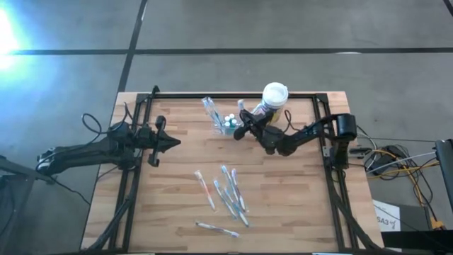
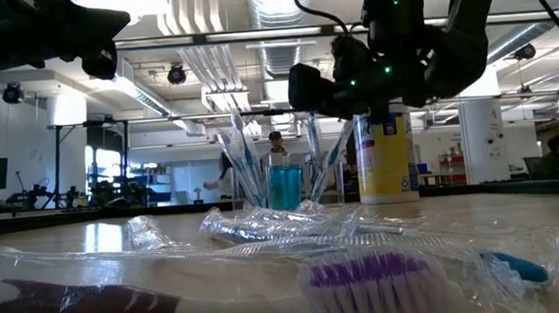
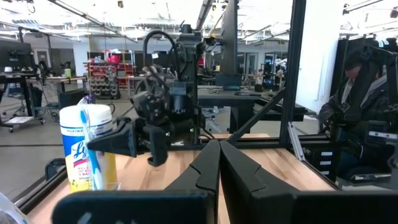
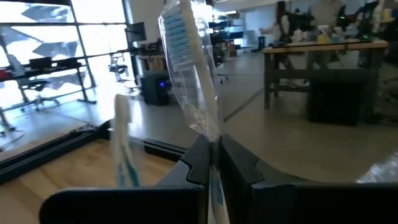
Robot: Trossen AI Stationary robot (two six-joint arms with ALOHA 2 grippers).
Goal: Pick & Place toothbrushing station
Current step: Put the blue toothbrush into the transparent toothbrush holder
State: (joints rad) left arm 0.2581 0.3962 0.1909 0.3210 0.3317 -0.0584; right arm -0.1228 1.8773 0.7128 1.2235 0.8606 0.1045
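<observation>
The toothbrushing station (image 1: pixel 228 125), a small see-through holder, stands at the far middle of the table with wrapped toothbrushes (image 2: pixel 246 164) upright in it. Right of it is a white-lidded canister (image 1: pixel 274 95) with a yellow label. My right gripper (image 1: pixel 239 132) hangs level just right of the holder, shut on a wrapped toothbrush (image 4: pixel 186 68). Several more wrapped toothbrushes (image 1: pixel 228 193) lie flat on the near middle of the table. My left gripper (image 1: pixel 177 142) waits shut above the table's left side, touching nothing. My right gripper pinches the wrapped toothbrush by its handle (image 4: pixel 210 134), through the clear wrapper, between its two fingertips. The fingers come level from the table's right and lie across the brush. The brush stands about upright, bristle head (image 4: pixel 180 31) up; its lower end is hidden by the fingers.
Two wrapped toothbrushes lean out of the holder toward the far left. Another lies alone near the front edge (image 1: pixel 218 229). A black frame (image 1: pixel 212 95) runs around the tabletop. Bare wood lies between the left gripper and the loose brushes.
</observation>
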